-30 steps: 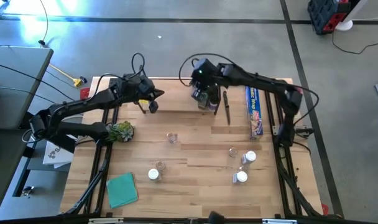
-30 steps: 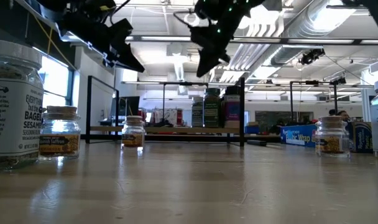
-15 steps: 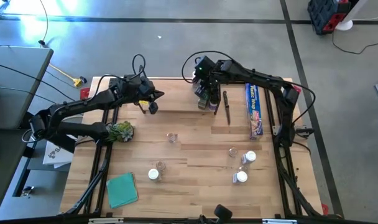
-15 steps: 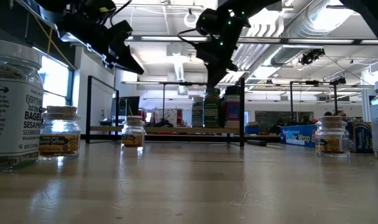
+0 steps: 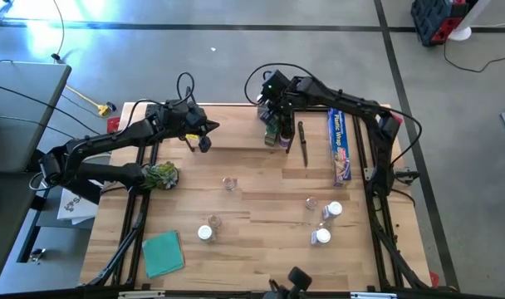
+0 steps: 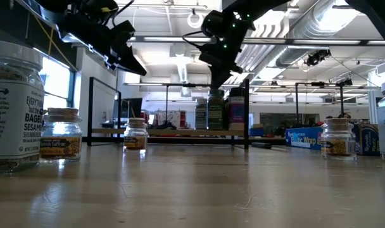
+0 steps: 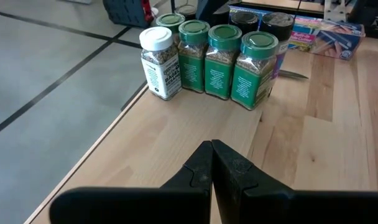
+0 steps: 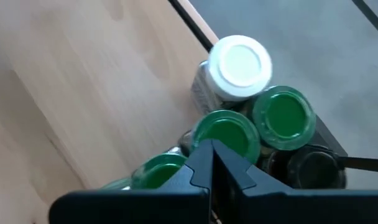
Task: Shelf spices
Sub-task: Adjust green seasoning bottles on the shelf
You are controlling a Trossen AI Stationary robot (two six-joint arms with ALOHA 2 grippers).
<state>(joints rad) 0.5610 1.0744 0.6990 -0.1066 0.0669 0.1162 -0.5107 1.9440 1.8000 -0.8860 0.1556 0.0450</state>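
Observation:
Several green-lidded spice jars (image 7: pixel 219 57), one white-lidded jar (image 7: pixel 158 61) and dark-lidded ones stand in a cluster on the light-wood shelf (image 5: pixel 236 138) at the table's far side. My right gripper (image 8: pixel 211 155) is shut and hovers just above the green lids (image 8: pixel 226 134), pointing down; the low view shows it (image 6: pixel 219 82) over the cluster (image 6: pixel 215 111). My left gripper (image 7: pixel 211 155) is shut and held in the air above the shelf's left part (image 5: pixel 204 141). More jars stand loose on the table (image 5: pixel 228 183) (image 5: pixel 208 228) (image 5: pixel 323 220).
A long blue wrap box (image 5: pixel 340 148) and a dark knife (image 5: pixel 302 143) lie to the right of the shelf. A green leafy bunch (image 5: pixel 161 174) sits by the left edge, a teal pad (image 5: pixel 163 252) near the front left. Bare wood lies mid-table.
My right gripper has moved a little toward the table's far edge and come down closer over the jar cluster, and is still moving slowly. The left arm has kept still.

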